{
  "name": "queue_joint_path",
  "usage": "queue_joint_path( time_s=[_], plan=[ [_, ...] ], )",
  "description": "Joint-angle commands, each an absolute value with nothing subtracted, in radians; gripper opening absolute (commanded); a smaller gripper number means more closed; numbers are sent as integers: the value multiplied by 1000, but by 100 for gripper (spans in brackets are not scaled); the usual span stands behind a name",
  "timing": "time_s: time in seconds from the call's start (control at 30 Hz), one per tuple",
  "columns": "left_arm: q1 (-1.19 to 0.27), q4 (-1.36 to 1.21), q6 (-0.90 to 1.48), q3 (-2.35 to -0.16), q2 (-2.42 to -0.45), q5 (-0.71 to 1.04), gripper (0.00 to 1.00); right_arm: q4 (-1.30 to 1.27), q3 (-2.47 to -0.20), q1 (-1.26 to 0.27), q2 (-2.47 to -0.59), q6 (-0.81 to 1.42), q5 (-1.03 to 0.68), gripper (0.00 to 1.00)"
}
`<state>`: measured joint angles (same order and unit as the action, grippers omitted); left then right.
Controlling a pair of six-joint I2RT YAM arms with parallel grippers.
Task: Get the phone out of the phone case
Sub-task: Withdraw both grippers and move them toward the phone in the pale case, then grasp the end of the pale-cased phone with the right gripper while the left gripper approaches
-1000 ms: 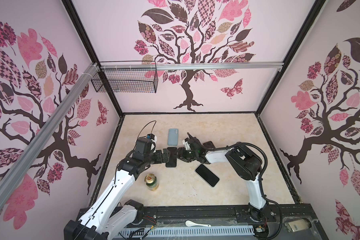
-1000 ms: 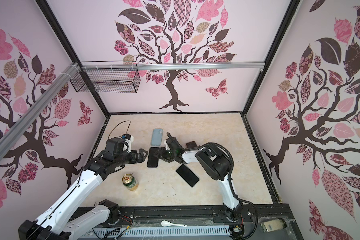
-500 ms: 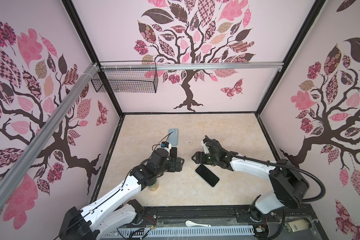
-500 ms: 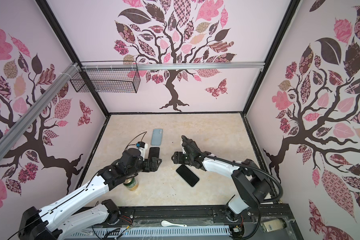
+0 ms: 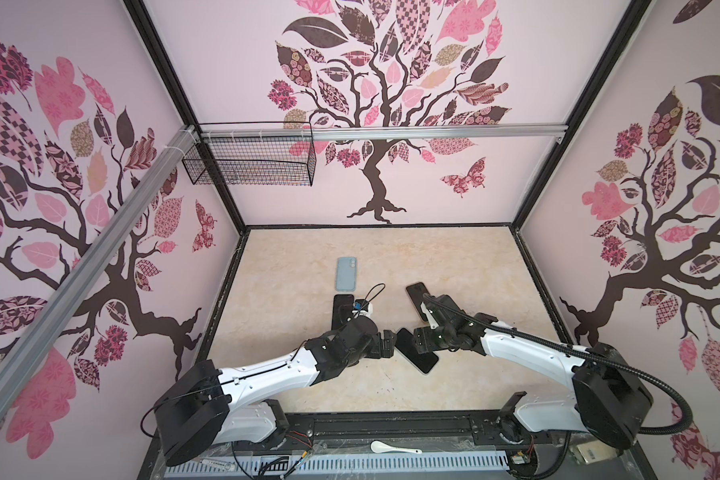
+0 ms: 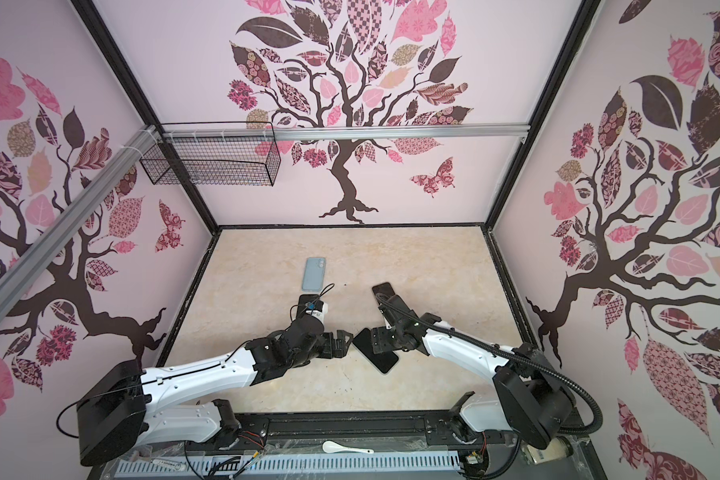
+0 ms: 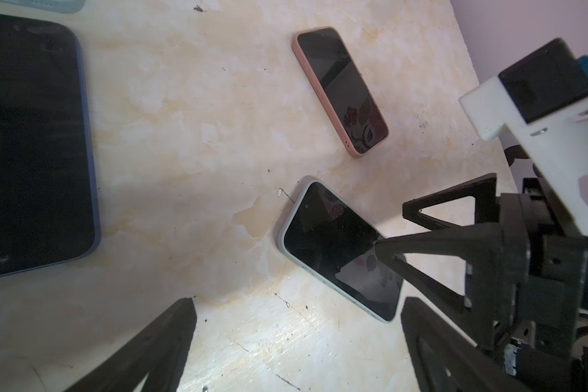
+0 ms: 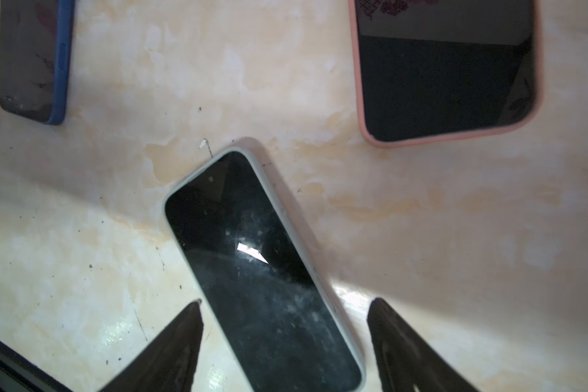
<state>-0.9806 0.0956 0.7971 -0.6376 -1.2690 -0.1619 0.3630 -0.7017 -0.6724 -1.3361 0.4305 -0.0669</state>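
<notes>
One phone (image 5: 424, 360), screen up, lying diagonal, top end toward back wall (image 5: 433, 195)

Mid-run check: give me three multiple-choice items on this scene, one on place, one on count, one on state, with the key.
1. Which phone lies between the fingers of the right gripper?
A. pink-cased phone
B. pale-cased phone
C. blue-cased phone

2. How many phones lie screen up?
A. one
B. three
C. five

3. The right gripper is:
A. open
B. shut on the pale-cased phone
C. shut on nothing

Key:
1 B: in the right wrist view the two fingers stand on either side of it.
2 B: the pale-cased, pink-cased and blue-cased ones show dark screens, while the light-blue item shows its back.
3 A: the fingers stand apart from the phone's edges, and it lies flat on the table.
</notes>
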Motion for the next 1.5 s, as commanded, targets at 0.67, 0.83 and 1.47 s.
queue_joint_path(
  time_s=[0.67,0.83,1.47],
  plan=[
    [-869,125,921,-544,-1144,-277,98,425,-682,-702,-1419,370,-151,82],
    [-826,153,890,-535,-1090,-279,98,443,-693,-748,-1420,382,-122,82],
    [-634,198,923,-461,-936,-119,98,484,-867,-789,-1540,368,20,98]
  ],
)
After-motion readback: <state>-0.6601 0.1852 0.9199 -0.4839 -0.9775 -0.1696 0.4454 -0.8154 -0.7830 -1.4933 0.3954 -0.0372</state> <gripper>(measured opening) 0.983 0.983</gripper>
